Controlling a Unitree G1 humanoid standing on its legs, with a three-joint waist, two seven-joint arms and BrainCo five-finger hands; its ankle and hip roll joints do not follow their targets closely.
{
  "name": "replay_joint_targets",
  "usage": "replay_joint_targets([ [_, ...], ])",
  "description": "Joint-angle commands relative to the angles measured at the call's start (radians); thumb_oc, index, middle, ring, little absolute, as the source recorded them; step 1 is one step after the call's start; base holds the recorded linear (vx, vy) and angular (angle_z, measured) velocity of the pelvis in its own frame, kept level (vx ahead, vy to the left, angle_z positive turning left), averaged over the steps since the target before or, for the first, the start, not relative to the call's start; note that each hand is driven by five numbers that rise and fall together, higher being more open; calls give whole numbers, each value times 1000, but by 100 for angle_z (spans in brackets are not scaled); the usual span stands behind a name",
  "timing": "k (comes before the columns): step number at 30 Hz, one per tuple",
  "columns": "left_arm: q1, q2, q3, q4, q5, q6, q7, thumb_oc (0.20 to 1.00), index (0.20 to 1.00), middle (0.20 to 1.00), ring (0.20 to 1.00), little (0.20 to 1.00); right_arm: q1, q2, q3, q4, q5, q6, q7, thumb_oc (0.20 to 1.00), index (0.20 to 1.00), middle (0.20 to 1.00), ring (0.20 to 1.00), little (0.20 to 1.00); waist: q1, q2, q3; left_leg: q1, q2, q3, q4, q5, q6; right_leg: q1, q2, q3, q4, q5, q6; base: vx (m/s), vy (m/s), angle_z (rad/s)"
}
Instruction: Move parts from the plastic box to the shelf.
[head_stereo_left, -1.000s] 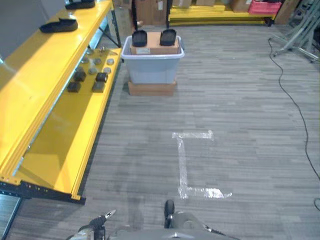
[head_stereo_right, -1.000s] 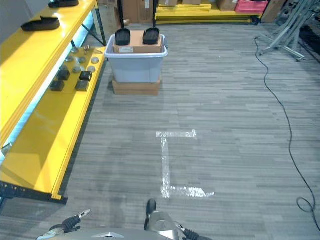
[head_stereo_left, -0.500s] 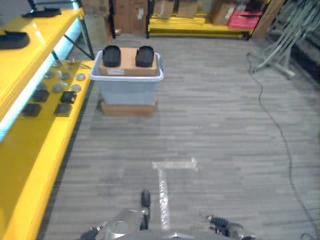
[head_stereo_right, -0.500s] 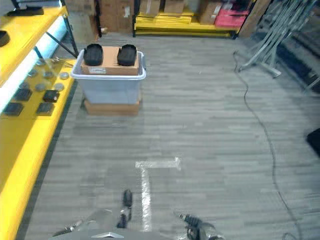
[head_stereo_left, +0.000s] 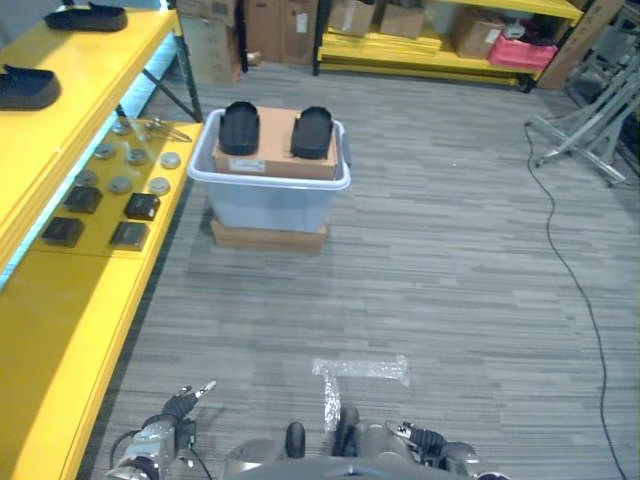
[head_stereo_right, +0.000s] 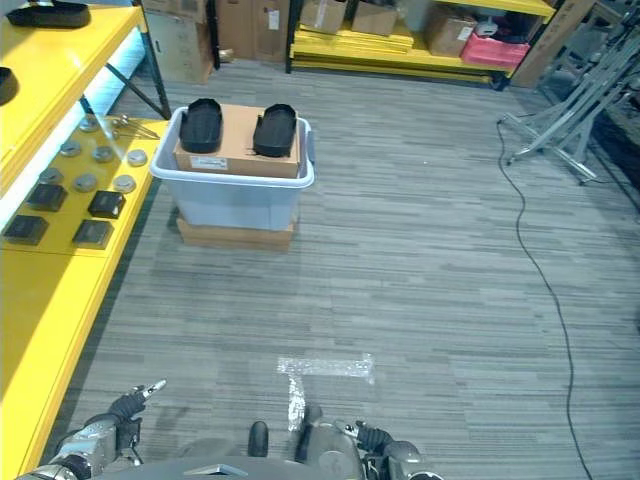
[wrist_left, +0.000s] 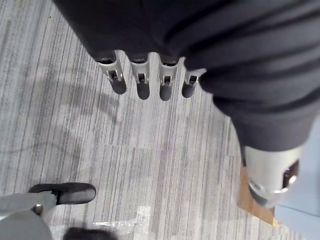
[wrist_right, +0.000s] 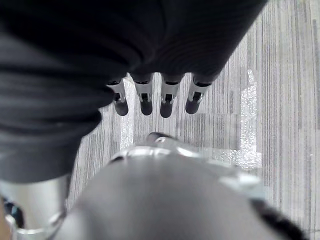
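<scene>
I'm turning back toward the plastic box (head_stereo_left: 270, 175), now facing it squarely, its two black parts (head_stereo_left: 238, 127) untouched. Both my left hand (wrist_left: 150, 80) and right hand (wrist_right: 155, 97) are hanging empty, fingers straight, so I'm still approaching.

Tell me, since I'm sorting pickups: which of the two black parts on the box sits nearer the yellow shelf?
The left black part, on the shelf side; the other one lies beside it, farther away.

two black parts (head_stereo_left: 239, 128) (head_stereo_left: 313, 132) lie side by side atop the grey plastic box (head_stereo_left: 270, 196) beside the yellow shelf (head_stereo_left: 60, 300).
</scene>
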Motion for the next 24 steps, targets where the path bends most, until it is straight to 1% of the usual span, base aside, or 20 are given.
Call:
replay_joint_targets([
  [1,4,-12,3,-8,-21,13,-4,1000,1000,1000,1000,1000,-4,-14,-7,27,-22,15,23,1000,1000,1000,1000,1000,-23,-7,29,-1,35,20,9,-53,-26,50,-32,36,13,141,42,229,-110,50],
  [2,11,-16,4,3,-11,16,-7,1000,1000,1000,1000,1000,-2,-14,-11,30,-25,22,26,1000,1000,1000,1000,1000,-32,-8,27,8,30,8,14,-64,-24,36,-27,48,12,148,41,260,-160,56],
  [3,19,-24,3,15,1,16,-4,1000,1000,1000,1000,1000,3,-15,-16,34,-30,29,30,1000,1000,1000,1000,1000,-36,-8,23,17,29,-6,10,-68,-27,46,-14,58,-12,142,29,234,-192,61],
  [6,41,-44,8,39,16,20,-3,1000,1000,1000,1000,1000,10,-10,-22,51,-23,40,34,1000,1000,1000,1000,1000,-31,-14,7,15,20,-32,28,-77,-31,91,5,68,-63,137,6,221,-189,66],
  [7,58,-59,14,58,41,21,-12,1000,1000,1000,1000,1000,13,-6,-30,60,-12,34,25,1000,1000,1000,1000,1000,-27,-21,-2,13,18,-36,91,-110,-40,120,4,66,-69,123,-9,186,-133,78],
  [8,58,-59,14,58,41,21,-12,1000,1000,1000,1000,1000,13,-6,-30,60,-11,34,25,1000,1000,1000,1000,1000,-27,-21,-2,12,18,-37,93,-111,-40,120,4,65,-69,122,-9,202,-129,63],
  [9,65,-68,16,69,53,16,-14,1000,1000,1000,1000,1000,13,-9,-34,60,-12,37,25,1000,1000,1000,1000,1000,-24,-25,-3,-4,18,-33,162,-111,-51,135,2,63,-67,115,-19,111,-78,26],
  [10,69,-73,18,74,53,13,-15,1000,1000,1000,1000,1000,13,-13,-37,57,-21,39,26,1000,1000,1000,1000,1000,-20,-27,1,-29,20,-29,228,-95,-61,146,0,61,-67,108,-26,149,-139,5],
  [11,73,-78,19,71,46,8,-14,1000,1000,1000,1000,1000,10,-21,-33,49,-28,42,21,1000,1000,1000,1000,1000,-8,-34,16,-102,25,-13,370,-49,-80,174,-5,60,-72,97,-39,105,-126,11],
  [12,73,-79,20,67,42,8,-14,1000,1000,1000,1000,1000,9,-24,-32,47,-31,42,17,1000,1000,1000,1000,1000,-2,-37,24,-132,30,-4,414,-32,-88,187,-8,59,-75,92,-44,64,-96,6],
  [13,73,-79,20,65,42,9,-15,1000,1000,1000,1000,1000,9,-25,-31,47,-30,42,16,1000,1000,1000,1000,1000,-1,-37,26,-143,33,-1,430,-29,-91,191,-8,57,-76,90,-46,86,-85,10],
  [14,68,-79,22,54,45,21,-32,1000,1000,1000,1000,1000,6,-38,-39,50,-18,33,8,1000,1000,1000,1000,1000,12,-42,44,-203,61,32,476,-16,-103,222,-19,46,-83,78,-48,113,-67,5],
  [16,66,-82,17,52,67,27,-41,1000,1000,1000,1000,1000,-1,-47,-54,52,8,25,4,1000,1000,1000,1000,1000,16,-41,50,-213,84,60,416,-32,-102,241,-21,43,-85,63,-42,163,-20,25],
  [17,69,-83,14,54,73,24,-40,1000,1000,1000,1000,1000,-3,-50,-58,49,11,26,4,1000,1000,1000,1000,1000,17,-36,49,-211,91,61,344,-26,-104,248,-15,50,-84,56,-40,133,29,28],
  [18,70,-83,13,55,74,23,-40,1000,1000,1000,1000,1000,-3,-50,-59,48,9,25,5,1000,1000,1000,1000,1000,18,-35,51,-208,92,61,323,-22,-105,251,-13,52,-83,54,-39,142,47,14],
  [19,72,-83,11,57,75,18,-40,1000,1000,1000,1000,1000,-5,-51,-61,46,0,23,3,1000,1000,1000,1000,1000,20,-31,49,-211,97,56,268,-10,-111,257,-6,62,-82,46,-38,179,74,-1],
  [21,75,-77,8,59,81,3,-45,1000,1000,1000,1000,1000,-2,-59,-65,42,-4,16,3,1000,1000,1000,1000,1000,27,-23,48,-221,119,58,159,42,-137,289,7,73,-83,23,-41,234,103,-2],
  [22,75,-76,8,58,82,2,-47,1000,1000,1000,1000,1000,-2,-59,-66,41,-2,17,3,1000,1000,1000,1000,1000,28,-23,49,-223,121,61,152,50,-141,294,8,73,-84,20,-42,243,121,6],
  [23,72,-72,5,55,87,-1,-58,1000,1000,1000,1000,1000,4,-65,-69,37,8,14,5,1000,1000,1000,1000,1000,31,-22,45,-239,134,77,135,75,-154,314,9,65,-88,6,-44,238,142,13],
  [24,71,-69,2,51,95,1,-60,1000,1000,1000,1000,1000,7,-67,-70,36,12,15,9,1000,1000,1000,1000,1000,34,-23,40,-244,140,90,131,76,-156,323,5,57,-90,-2,-44,269,177,14],
])
